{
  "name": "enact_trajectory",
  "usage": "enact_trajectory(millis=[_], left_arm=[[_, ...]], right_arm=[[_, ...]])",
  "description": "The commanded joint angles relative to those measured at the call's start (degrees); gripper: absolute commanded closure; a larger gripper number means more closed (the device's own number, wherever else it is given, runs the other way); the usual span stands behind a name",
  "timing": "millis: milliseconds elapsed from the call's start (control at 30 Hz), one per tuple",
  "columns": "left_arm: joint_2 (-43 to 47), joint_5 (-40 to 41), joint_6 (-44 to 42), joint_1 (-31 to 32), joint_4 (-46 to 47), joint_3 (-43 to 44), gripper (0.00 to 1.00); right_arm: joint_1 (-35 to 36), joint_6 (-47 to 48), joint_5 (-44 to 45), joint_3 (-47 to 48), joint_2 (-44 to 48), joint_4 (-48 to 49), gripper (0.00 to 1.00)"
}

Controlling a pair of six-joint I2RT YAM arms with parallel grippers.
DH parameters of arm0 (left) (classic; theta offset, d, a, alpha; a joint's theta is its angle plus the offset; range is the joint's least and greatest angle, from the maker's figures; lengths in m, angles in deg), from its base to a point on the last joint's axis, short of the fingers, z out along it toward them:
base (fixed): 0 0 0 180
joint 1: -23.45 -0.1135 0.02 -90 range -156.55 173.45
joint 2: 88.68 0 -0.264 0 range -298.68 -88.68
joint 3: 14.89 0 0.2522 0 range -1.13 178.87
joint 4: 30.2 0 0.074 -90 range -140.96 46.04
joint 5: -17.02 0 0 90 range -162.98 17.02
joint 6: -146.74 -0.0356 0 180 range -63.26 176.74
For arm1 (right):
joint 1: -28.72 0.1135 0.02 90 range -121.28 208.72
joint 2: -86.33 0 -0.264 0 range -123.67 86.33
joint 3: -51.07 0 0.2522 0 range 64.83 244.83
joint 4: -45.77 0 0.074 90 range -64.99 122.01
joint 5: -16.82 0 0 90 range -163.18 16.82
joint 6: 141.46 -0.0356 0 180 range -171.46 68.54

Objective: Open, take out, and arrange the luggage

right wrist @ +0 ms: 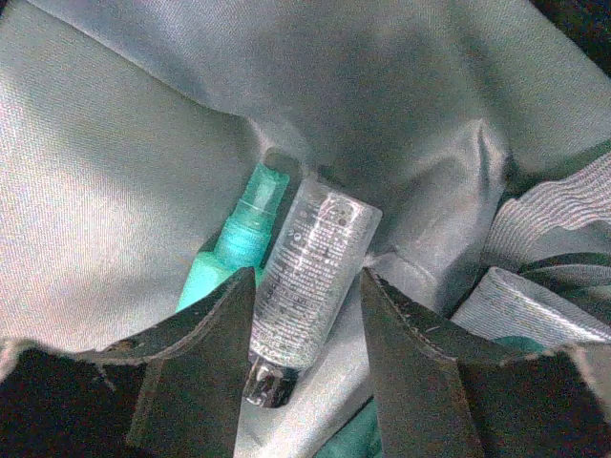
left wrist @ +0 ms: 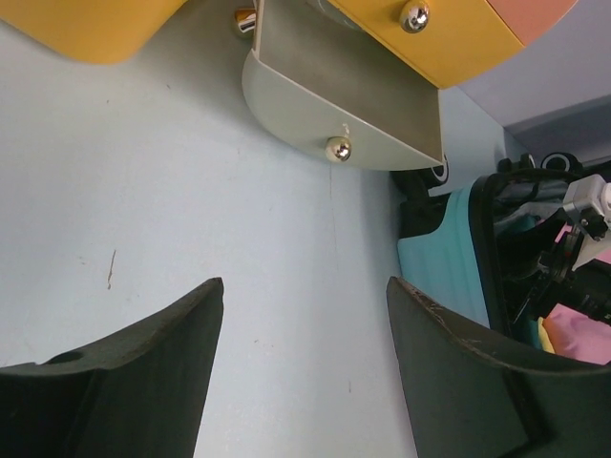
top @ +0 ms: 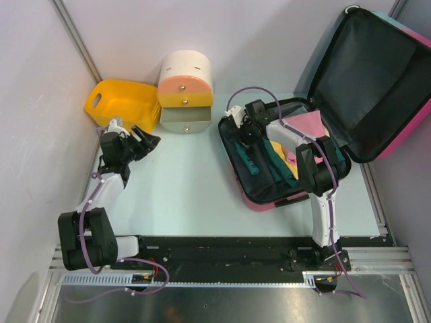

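Luggage (top: 377, 81): we find it open on the right of the table (top: 182, 195), lid raised, base flat with pink, yellow and teal items (top: 306, 125) inside.
Right gripper (right wrist: 305, 281): inside the luggage base, jaws parted, one finger on each side of a clear bottle (right wrist: 313, 258); we cannot tell whether they touch it.
Clear bottle: lying on grey fabric (right wrist: 115, 172) in the luggage, with a teal spray bottle (right wrist: 239, 243) just beside it.
Left gripper (left wrist: 305, 286): well left of the luggage, jaws wide, holding nothing.
Drawer box (top: 185, 91): left of the luggage, bottom drawer pulled out.
Basket (top: 121, 104): farther left of the luggage, beyond the drawer box.
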Motion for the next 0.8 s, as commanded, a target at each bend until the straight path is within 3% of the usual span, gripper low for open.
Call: enact_trajectory(millis=[0, 267, 367, 567, 767], left_arm=[[1.45, 0.40, 1.53, -0.36, 0.94, -0.42, 0.26], [2.06, 0.14, 1.45, -0.72, 0.94, 0.03, 0.26], [2.85, -0.04, 1.54, -0.80, 0.85, -0.15, 0.26], [3.56, 0.23, 1.89, -0.80, 0.77, -0.59, 0.26], [4.35, 0.31, 1.97, -0.89, 0.77, -0.59, 0.26]], right_arm=[[-0.01, 0.75, 1.77, 2.89, 0.92, -4.61, 0.46], [1.13, 0.49, 3.44, 2.54, -1.89, -5.06, 0.47], [1.13, 0.14, 3.36, 3.85, -1.02, -5.84, 0.51], [0.25, 0.49, 2.74, 6.67, 2.06, -8.22, 0.72], [0.16, 2.33, 1.08, 6.50, 7.59, -5.51, 0.76]])
